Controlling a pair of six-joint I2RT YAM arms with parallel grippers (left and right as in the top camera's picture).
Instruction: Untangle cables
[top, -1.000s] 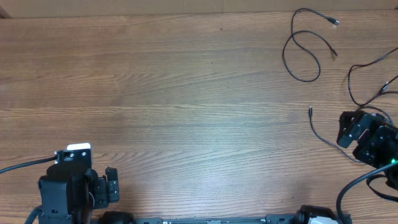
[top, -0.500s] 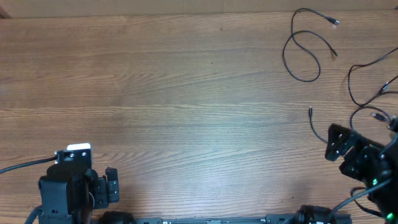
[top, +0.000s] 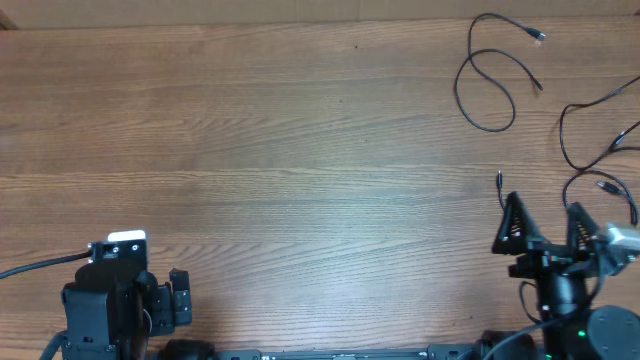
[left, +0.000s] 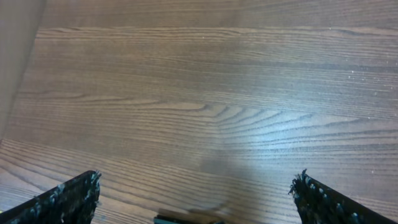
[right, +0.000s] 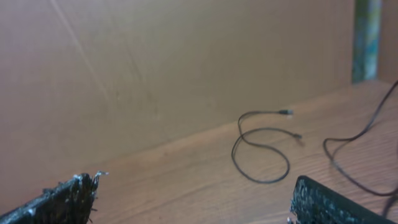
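Note:
Several thin black cables lie apart at the table's far right. A looped cable (top: 487, 78) with small plug ends is farthest back and also shows in the right wrist view (right: 261, 157). A second cable (top: 585, 135) curves along the right edge (right: 348, 163). A third cable's plug end (top: 499, 181) lies just beyond my right gripper (top: 545, 218), which stands open and empty, pointing toward the far edge (right: 199, 200). My left gripper (top: 176, 300) rests at the near left, open over bare wood (left: 196, 190), far from every cable.
The wooden table (top: 300, 150) stretches between both arms. A plain brown wall (right: 186, 62) rises behind the table's far edge. The left arm's wrist with a white tag (top: 125, 238) sits at the near left corner.
My right arm has swung in from the right edge and turned its open fingers to face the far edge. The cables and left arm have not moved.

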